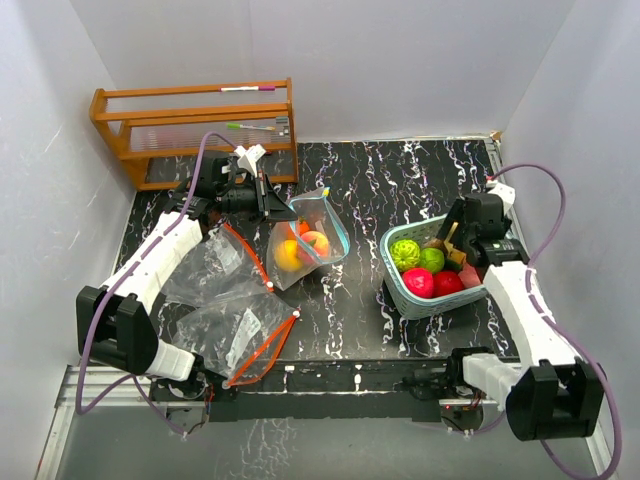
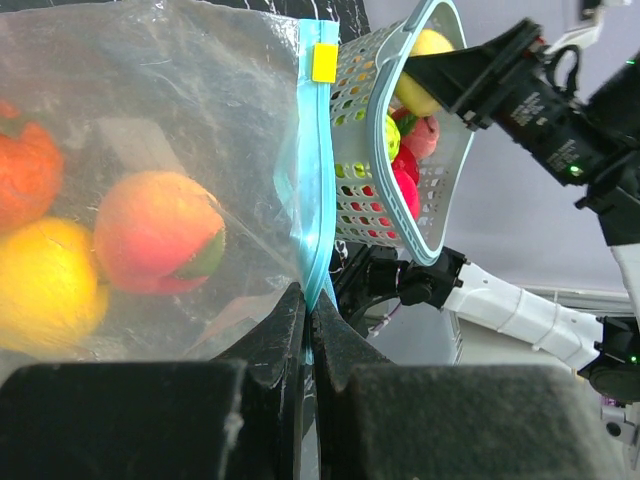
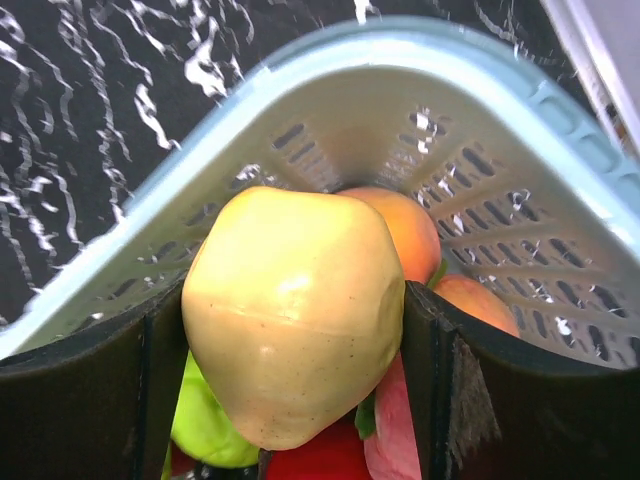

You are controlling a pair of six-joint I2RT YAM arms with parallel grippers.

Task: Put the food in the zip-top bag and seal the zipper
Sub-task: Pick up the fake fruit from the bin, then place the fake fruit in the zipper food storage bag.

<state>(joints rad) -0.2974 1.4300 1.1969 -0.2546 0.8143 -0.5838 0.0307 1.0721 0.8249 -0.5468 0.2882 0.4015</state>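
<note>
The left gripper (image 2: 308, 300) is pinching the blue zipper edge of a clear bag (image 1: 330, 215) sitting mid-table, with three toy fruits (image 1: 300, 247) (orange, peach and yellow) lying inside. The right gripper (image 3: 295, 330) is clamping a pale yellow pear (image 3: 290, 300) inside the teal basket (image 3: 400, 45), just above other red, green and pink pieces.

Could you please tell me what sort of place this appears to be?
Probably a robot-testing booth, not a kitchen: plain white walls box in a black marbled tabletop, and the props are glossy toy fruits in a teal slatted plastic basket.
</note>
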